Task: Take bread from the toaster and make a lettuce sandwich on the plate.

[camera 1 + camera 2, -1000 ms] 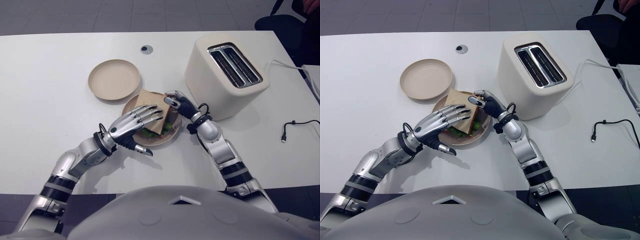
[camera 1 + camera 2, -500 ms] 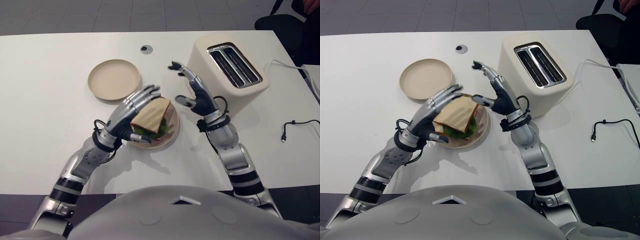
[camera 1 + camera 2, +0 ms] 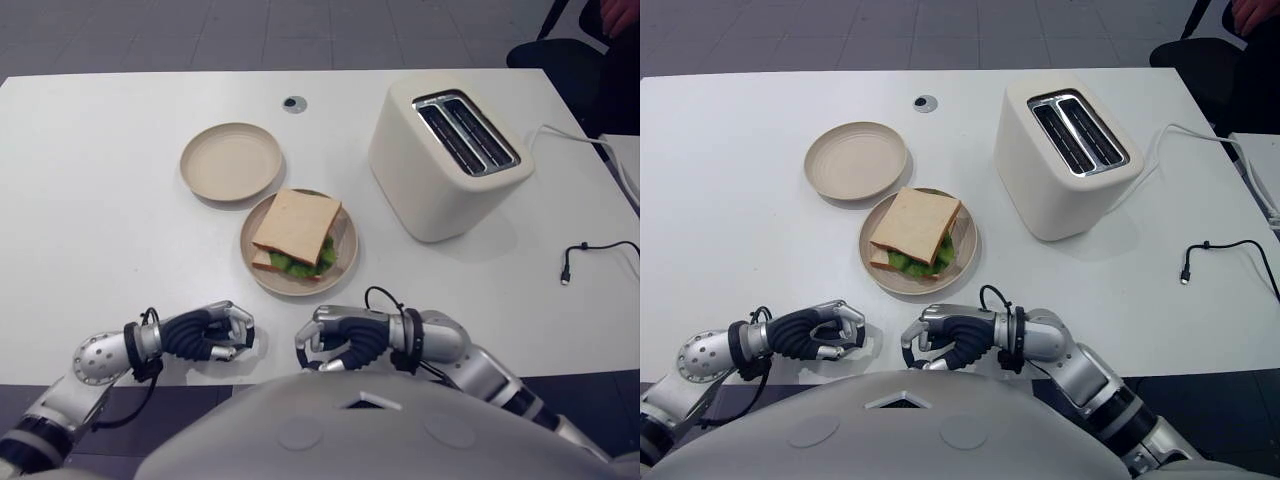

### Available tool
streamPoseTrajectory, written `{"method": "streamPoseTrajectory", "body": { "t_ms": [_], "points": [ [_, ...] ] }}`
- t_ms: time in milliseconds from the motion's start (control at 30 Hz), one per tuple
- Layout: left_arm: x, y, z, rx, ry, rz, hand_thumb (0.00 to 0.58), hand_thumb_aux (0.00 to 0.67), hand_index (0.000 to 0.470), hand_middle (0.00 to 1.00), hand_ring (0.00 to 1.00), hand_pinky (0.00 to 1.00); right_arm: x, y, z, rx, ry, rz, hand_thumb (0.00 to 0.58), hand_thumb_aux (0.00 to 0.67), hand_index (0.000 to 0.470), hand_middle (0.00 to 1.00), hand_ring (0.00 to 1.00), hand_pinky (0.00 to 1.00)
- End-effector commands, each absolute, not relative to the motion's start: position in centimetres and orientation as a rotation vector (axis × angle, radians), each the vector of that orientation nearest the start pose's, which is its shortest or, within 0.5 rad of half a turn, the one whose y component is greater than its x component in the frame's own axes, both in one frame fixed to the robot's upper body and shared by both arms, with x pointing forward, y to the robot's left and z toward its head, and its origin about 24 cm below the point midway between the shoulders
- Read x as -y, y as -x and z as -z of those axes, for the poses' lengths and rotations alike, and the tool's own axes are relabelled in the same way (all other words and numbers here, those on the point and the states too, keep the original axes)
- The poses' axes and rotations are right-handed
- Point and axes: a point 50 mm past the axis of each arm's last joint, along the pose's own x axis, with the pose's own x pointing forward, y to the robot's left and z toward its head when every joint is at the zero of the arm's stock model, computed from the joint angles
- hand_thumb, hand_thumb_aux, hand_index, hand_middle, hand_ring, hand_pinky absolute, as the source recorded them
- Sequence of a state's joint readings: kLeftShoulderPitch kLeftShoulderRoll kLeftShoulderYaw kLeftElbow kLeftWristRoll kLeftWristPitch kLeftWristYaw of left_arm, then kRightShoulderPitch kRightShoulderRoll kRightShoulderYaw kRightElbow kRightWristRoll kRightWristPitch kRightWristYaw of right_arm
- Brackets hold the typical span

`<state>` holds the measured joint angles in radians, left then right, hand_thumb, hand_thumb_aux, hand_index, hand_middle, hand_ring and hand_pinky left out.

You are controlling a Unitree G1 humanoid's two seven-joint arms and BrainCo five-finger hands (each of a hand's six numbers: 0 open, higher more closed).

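Left hand point(image 3: 205, 334) and right hand point(image 3: 340, 337) both curled and holding nothing, at near table edge, apart from sandwich point(image 3: 297, 233) on plate point(image 3: 345, 262)

Both head-mounted stereo views look forward and steeply down at the same desk point(image 3: 100, 200), slightly offset sideways.

White table point(image 3: 90, 200), cream toaster point(image 3: 448, 165), loaded plate point(image 3: 347, 238) just beside an empty plate point(image 3: 231, 161), black cable point(image 3: 1206, 243) at the right
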<state>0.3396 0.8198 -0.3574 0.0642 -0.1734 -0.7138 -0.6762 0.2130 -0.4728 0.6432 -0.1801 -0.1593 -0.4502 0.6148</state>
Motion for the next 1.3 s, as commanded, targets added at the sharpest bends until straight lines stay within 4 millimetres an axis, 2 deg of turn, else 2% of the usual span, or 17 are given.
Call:
{"method": "streamPoseTrajectory", "body": {
  "t_ms": [33, 167, 267, 367, 467, 500, 533, 567, 600, 633, 667, 767, 900, 1000, 1133, 1200, 1300],
  "points": [
    [-17.5, -14.8, 1.3, -0.054, -0.573, 1.089, 0.58, 0.67, 0.47, 1.0, 1.0, 1.0, 6.5, -14.6, -1.5, 0.154, 0.536, -1.194, 0.58, 0.67, 0.47, 1.0, 1.0, 1.0],
    [-14.4, -19.4, 2.0, 0.052, -0.629, 0.813, 0.58, 0.67, 0.47, 1.0, 1.0, 1.0, 8.6, -19.8, -1.0, 0.144, 0.74, -0.741, 0.58, 0.67, 0.47, 1.0, 1.0, 1.0],
    [-13.3, -21.7, 2.0, 0.101, -0.661, 0.648, 0.58, 0.67, 0.47, 1.0, 1.0, 1.0, 10.2, -22.0, -0.9, 0.147, 0.798, -0.483, 0.58, 0.659, 0.463, 1.0, 1.0, 1.0],
    [-13.0, -22.4, 1.9, 0.143, -0.611, 0.509, 0.58, 0.67, 0.47, 1.0, 1.0, 1.0, 9.6, -22.8, -0.8, 0.185, 0.768, -0.385, 0.58, 0.67, 0.47, 1.0, 1.0, 1.0],
    [-12.4, -21.6, 0.6, 0.245, -0.455, 0.467, 0.58, 0.67, 0.47, 1.0, 1.0, 1.0, 9.1, -22.6, -1.0, 0.224, 0.693, -0.368, 0.58, 0.67, 0.47, 1.0, 1.0, 1.0],
    [-12.2, -21.0, 0.0, 0.289, -0.386, 0.475, 0.514, 0.444, 0.311, 0.86, 0.86, 0.86, 9.3, -22.4, -1.2, 0.236, 0.655, -0.356, 0.58, 0.67, 0.47, 1.0, 1.0, 1.0],
    [-12.2, -20.5, -0.8, 0.334, -0.323, 0.477, 0.464, 0.37, 0.26, 0.23, 0.23, 0.23, 9.6, -22.2, -1.5, 0.246, 0.602, -0.342, 0.58, 0.654, 0.459, 1.0, 1.0, 1.0],
    [-12.3, -20.0, -1.4, 0.365, -0.259, 0.465, 0.045, 0.026, 0.018, 0.0, 0.0, 0.0, 10.0, -22.0, -2.0, 0.249, 0.519, -0.322, 0.493, 0.41, 0.288, 1.0, 1.0, 1.0],
    [-12.6, -19.7, -2.1, 0.385, -0.206, 0.449, 0.0, 0.0, 0.0, 0.0, 0.0, 0.0, 10.6, -21.9, -2.7, 0.253, 0.443, -0.274, 0.0, 0.0, 0.0, 0.78, 0.78, 0.78],
    [-13.0, -19.5, -3.1, 0.421, -0.154, 0.409, 0.0, 0.0, 0.0, 0.0, 0.0, 0.0, 11.2, -21.7, -3.3, 0.247, 0.371, -0.237, 0.0, 0.0, 0.0, 0.42, 0.42, 0.42],
    [-13.3, -19.5, -4.3, 0.449, -0.082, 0.351, 0.0, 0.0, 0.0, 0.0, 0.0, 0.0, 11.4, -21.4, -4.1, 0.255, 0.322, -0.239, 0.0, 0.0, 0.0, 0.0, 0.0, 0.0],
    [-13.4, -20.1, -5.9, 0.469, -0.004, 0.227, 0.0, 0.0, 0.0, 0.0, 0.0, 0.0, 11.6, -20.7, -5.4, 0.273, 0.273, -0.225, 0.0, 0.0, 0.0, 0.0, 0.0, 0.0],
    [-12.8, -21.7, -4.4, 0.333, -0.005, 0.06, 0.0, 0.0, 0.0, 0.0, 0.0, 0.0, 11.3, -21.3, -5.6, 0.262, 0.242, -0.129, 0.0, 0.0, 0.0, 0.0, 0.0, 0.0],
    [-11.8, -22.7, -3.6, 0.271, -0.016, 0.016, 0.0, 0.0, 0.0, 0.0, 0.0, 0.0, 11.2, -21.7, -5.9, 0.298, 0.22, -0.056, 0.0, 0.0, 0.0, 0.0, 0.0, 0.0],
    [-10.8, -23.7, -3.5, 0.302, -0.049, 0.029, 0.0, 0.0, 0.0, 0.0, 0.0, 0.0, 10.1, -22.4, -6.5, 0.436, 0.28, -0.103, 0.0, 0.0, 0.0, 0.0, 0.0, 0.0],
    [-11.0, -23.8, -3.0, 0.312, -0.05, -0.007, 0.0, 0.0, 0.0, 0.0, 0.0, 0.0, 9.9, -22.7, -6.5, 0.485, 0.304, -0.112, 0.0, 0.0, 0.0, 0.0, 0.0, 0.0],
    [-11.3, -23.7, -2.3, 0.281, -0.001, -0.031, 0.0, 0.0, 0.0, 0.0, 0.0, 0.0, 9.9, -22.9, -5.5, 0.452, 0.317, -0.129, 0.0, 0.0, 0.0, 0.0, 0.0, 0.0]
  ]
}}
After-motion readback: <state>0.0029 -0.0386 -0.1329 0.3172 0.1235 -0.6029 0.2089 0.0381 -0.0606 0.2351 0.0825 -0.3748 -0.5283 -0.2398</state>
